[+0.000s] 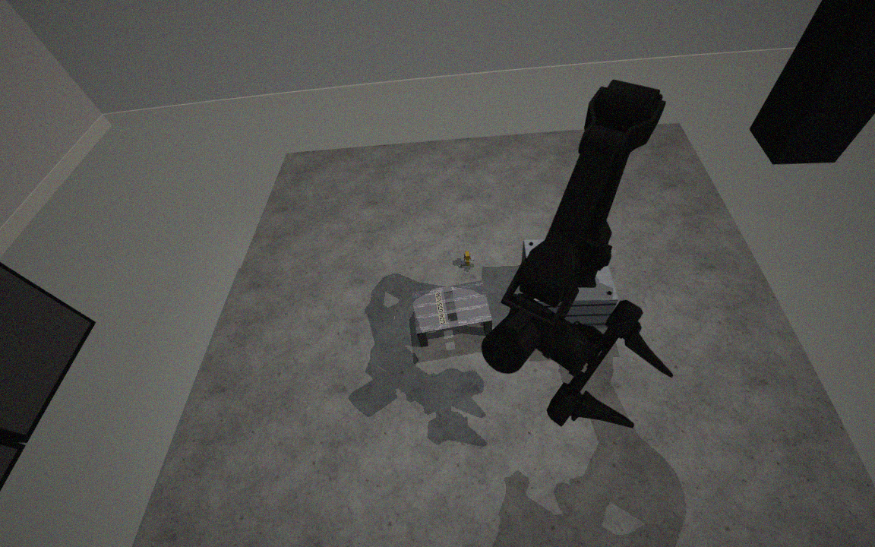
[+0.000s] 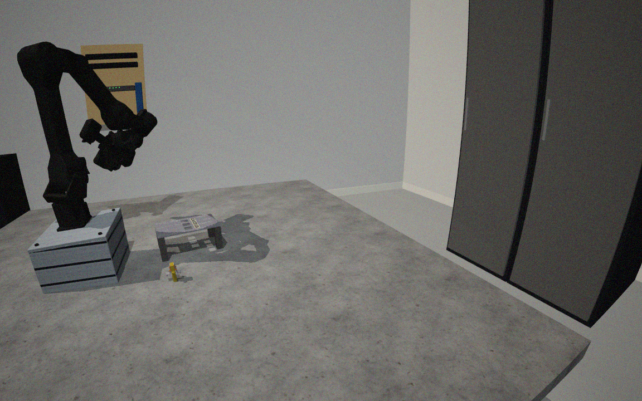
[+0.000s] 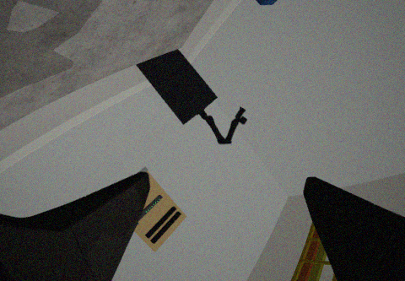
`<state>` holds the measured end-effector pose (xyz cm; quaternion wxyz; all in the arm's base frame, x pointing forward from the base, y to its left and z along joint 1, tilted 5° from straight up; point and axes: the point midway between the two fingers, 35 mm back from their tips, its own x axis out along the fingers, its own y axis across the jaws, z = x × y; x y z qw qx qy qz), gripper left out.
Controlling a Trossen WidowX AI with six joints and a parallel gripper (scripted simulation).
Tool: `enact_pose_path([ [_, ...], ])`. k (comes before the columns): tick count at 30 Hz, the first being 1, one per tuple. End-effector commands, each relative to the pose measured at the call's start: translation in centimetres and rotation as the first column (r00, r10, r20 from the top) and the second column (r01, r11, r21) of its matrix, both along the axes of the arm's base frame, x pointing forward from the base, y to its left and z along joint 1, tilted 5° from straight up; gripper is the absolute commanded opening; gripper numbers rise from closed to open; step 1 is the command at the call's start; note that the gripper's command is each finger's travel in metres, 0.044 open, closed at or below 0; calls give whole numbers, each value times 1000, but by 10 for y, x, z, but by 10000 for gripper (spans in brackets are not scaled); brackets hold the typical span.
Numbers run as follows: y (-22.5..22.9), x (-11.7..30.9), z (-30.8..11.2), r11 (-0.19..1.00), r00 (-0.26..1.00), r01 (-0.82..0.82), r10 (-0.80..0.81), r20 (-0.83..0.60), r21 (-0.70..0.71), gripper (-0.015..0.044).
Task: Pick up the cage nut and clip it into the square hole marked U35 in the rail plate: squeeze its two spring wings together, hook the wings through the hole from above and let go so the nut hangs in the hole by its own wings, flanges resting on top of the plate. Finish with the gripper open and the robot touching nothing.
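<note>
Top view: arm raised, clear of rail plate. Gripper nearly fully open, holding nothing. Cage nut at plate's 12-to-1 o'clock, off it; long axis roughly 12-6, wing direction unclear. Nothing done; pick, squeeze, clip into U35, release, retreat remain.

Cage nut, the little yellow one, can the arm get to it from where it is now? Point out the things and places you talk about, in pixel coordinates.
Probably yes: the cage nut (image 1: 467,258) (image 2: 173,272) stands in the open beside the rail plate (image 1: 464,310) (image 2: 173,228), and the pincer (image 1: 652,400) is open, though it points away and must turn.
</note>
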<state>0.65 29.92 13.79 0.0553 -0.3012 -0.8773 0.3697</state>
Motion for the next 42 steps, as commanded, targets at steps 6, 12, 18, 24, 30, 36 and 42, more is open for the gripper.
enact_pose_path([
  [6,1,48,-18,968,932,64,-144,332,241,440],
  [12,-14,114,-42,904,641,-67,-285,713,421,440],
  [18,-38,160,-59,881,327,-258,-306,894,396,440],
  [24,-64,192,-72,872,84,-397,-276,957,287,440],
  [30,-97,221,-84,849,-146,-516,-216,965,112,440],
  [36,-136,244,-96,772,-362,-624,-148,920,-121,440],
  [42,-177,261,-106,632,-523,-691,-100,847,-352,440],
])
